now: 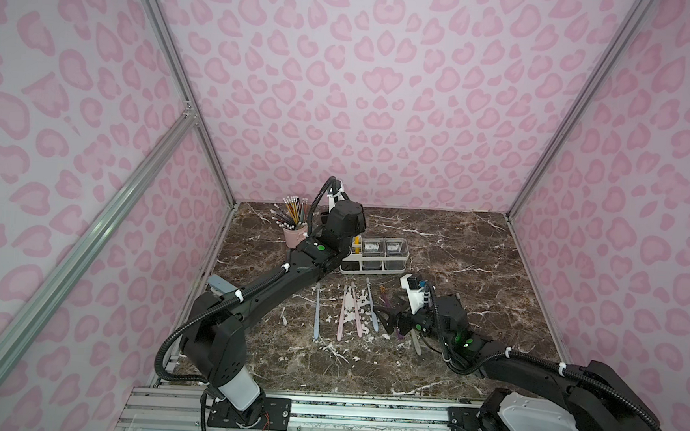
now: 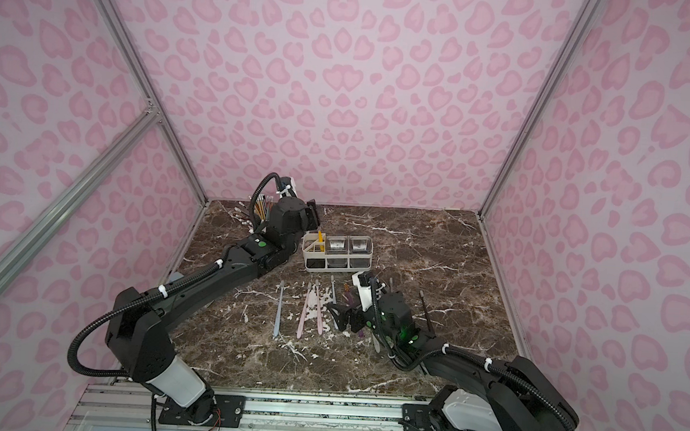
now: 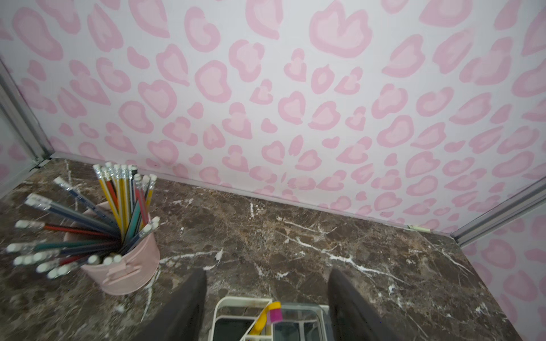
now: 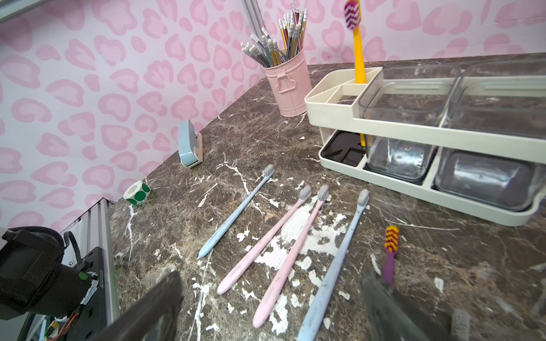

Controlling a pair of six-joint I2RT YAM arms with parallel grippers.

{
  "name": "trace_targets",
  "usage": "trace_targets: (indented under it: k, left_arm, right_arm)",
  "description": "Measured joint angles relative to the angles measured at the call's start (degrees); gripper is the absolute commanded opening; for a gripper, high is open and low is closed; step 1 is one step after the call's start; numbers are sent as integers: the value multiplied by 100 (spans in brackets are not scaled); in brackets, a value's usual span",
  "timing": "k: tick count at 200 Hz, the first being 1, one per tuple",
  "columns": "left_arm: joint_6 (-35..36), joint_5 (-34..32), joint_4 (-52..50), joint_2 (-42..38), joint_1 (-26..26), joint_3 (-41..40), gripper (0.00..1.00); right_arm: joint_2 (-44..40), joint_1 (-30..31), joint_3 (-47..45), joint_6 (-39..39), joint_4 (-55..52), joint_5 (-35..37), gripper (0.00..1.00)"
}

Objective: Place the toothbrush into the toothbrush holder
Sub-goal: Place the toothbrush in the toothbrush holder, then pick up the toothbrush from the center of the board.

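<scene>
The left hand (image 3: pixel 267 273) hovers over the slot end of the toothbrush holder (image 4: pixel 443 136). Its 2 dark fingers (image 3: pixel 183 304) are spread well apart and grip nothing. Between them, touching neither, is the head of the yellow toothbrush (image 4: pixel 359 53). It stands upright in the holder's divided section, in the slot toward the counter's back edge, magenta-and-white bristles up.

The right hand (image 4: pixel 271 276) is low over the front half of the counter (image 4: pixel 472 265), fingers spread wide and empty. A purple toothbrush (image 4: pixel 391 254) with yellow-and-maroon bristles lies with its handle running behind 1 finger. I cannot tell whether they touch.

The holder is a white open-frame plastic caddy, rectangular with rounded corners. It stands toward the counter's back edge, about midway from left to right. 2 clear square cups (image 4: pixel 399 159) fill the rest of its frame.

The counter is brown marble-patterned with white veins and is scuffed white near its middle. Near the back left corner stands a round pink metal cup (image 4: pixel 291 85) of eraser-tipped pencils. 4 slim matte toothbrushes, 2 pale blue (image 4: pixel 236 212) and 2 pale pink (image 4: pixel 263 242), lie side by side in front of the holder, grey bristles pointing toward it.
</scene>
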Motion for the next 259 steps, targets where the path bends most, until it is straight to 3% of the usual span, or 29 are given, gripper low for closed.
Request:
trace_targets:
  k: [65, 117, 162, 212, 259]
  left_arm:
    - [-697, 595, -1353, -715, 87, -1322, 63]
    - [-732, 1399, -1355, -481, 503, -1596, 49]
    - [-695, 1904, -1108, -337, 595, -1939, 48]
    - [-717, 2046, -1012, -487, 638, -2347, 42]
    - [-632, 2087, -962, -109, 745, -2312, 37]
  right_arm:
    - [-267, -13, -9, 2, -48, 319, 96]
    - [-404, -63, -87, 7, -109, 485, 96]
    - [-420, -79, -87, 9, -116, 487, 96]
    - [-393, -79, -87, 9, -125, 483, 96]
    - [-361, -79, -87, 9, -129, 481, 96]
